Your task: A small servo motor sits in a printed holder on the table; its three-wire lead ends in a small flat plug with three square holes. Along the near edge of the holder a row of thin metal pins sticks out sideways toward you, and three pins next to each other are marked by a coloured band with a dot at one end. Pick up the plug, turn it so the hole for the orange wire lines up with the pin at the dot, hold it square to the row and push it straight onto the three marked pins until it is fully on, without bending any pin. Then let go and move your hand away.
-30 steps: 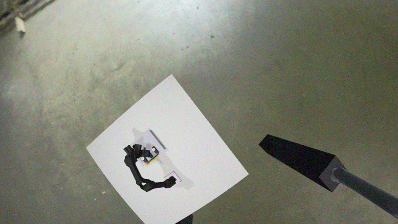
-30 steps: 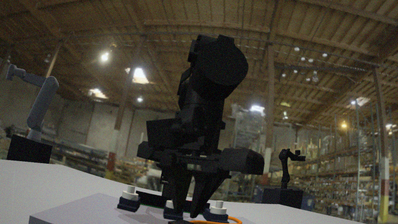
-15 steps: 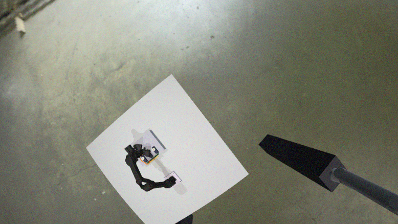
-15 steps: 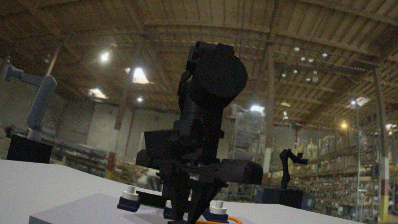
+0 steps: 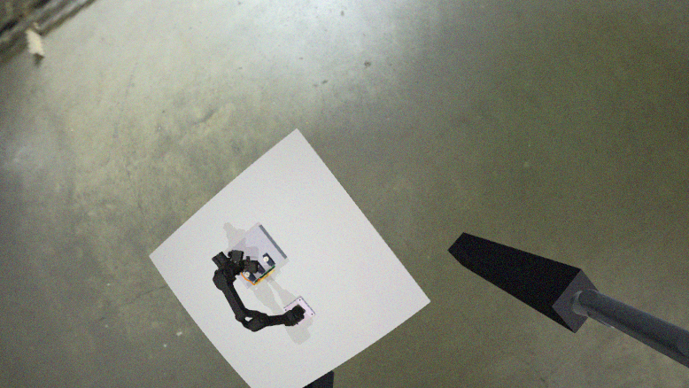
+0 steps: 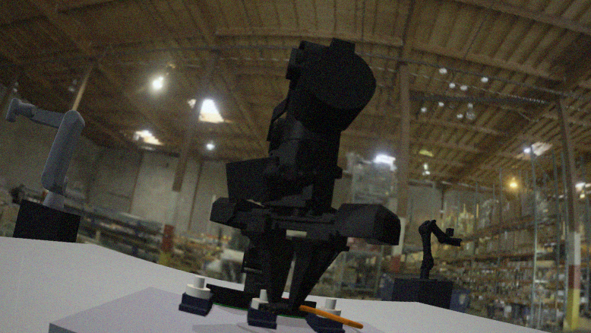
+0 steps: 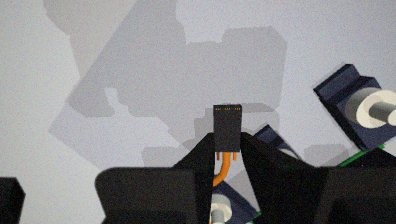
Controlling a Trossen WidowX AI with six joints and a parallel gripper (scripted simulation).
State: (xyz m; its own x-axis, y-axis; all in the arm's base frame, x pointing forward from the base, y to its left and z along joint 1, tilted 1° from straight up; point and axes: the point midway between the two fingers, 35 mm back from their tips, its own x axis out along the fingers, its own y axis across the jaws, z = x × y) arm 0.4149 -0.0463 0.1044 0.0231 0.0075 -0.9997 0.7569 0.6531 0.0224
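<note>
The plug (image 7: 227,122) is a small, flat black block. My gripper (image 7: 226,138) (image 6: 286,306) is shut on its sides, low over the holder. The plug's end with three small marks points away from the fingers; the orange lead (image 7: 226,161) (image 6: 330,316) leaves the opposite end. The holder (image 5: 258,236) (image 6: 119,314) (image 7: 320,40) is a pale lilac block. Dark blue servos with white horns (image 6: 196,301) (image 7: 370,107) (image 5: 266,259) stand on or beside it. I cannot make out the pins, the coloured band or the dot. Whether the plug touches the holder is unclear.
A dark bar with a green edge (image 7: 361,157) runs behind the servos, close to my fingers. The lead curves around the servos. My arm (image 5: 235,301) arches from its base plate (image 5: 308,307) over the white table (image 5: 337,250).
</note>
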